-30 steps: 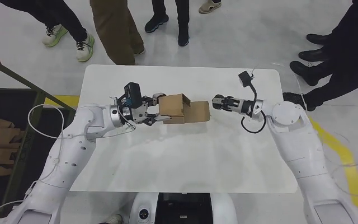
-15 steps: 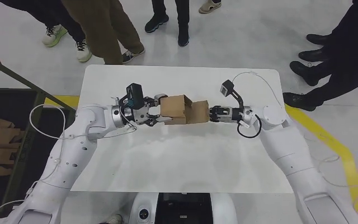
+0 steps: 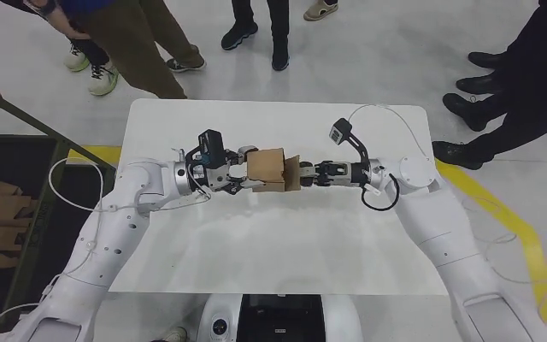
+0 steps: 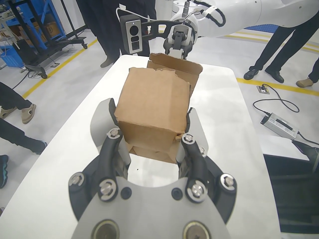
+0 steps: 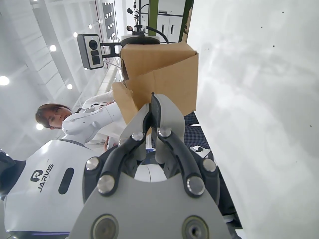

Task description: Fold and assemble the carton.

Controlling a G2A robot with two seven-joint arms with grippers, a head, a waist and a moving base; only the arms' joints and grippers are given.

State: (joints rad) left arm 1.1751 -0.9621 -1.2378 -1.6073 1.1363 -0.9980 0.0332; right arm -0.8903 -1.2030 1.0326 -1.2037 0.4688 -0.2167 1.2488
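A small brown carton [image 3: 268, 168] is held above the white table [image 3: 273, 248] near its middle. My left gripper [image 3: 242, 172] is shut on the carton [image 4: 154, 110], one finger on each side of its near end. At the far end an open flap [image 4: 178, 67] stands up. My right gripper [image 3: 309, 173] is at that flap, fingers shut and empty, their tips pressed against the cardboard. In the right wrist view the shut gripper [image 5: 152, 100] touches the flap [image 5: 169, 85] of the carton [image 5: 159, 53].
Several people stand beyond the table's far edge [image 3: 171, 51] and at the right [image 3: 513, 77]. A power supply with a cable [image 4: 279, 125] lies on the floor beside the table. A dark cart with cardboard [image 3: 17, 205] stands at the left.
My right gripper has moved left against the carton's end flap and turned a little. The flap has swung from lying flat outward to standing near the carton's end. The left gripper keeps its hold.
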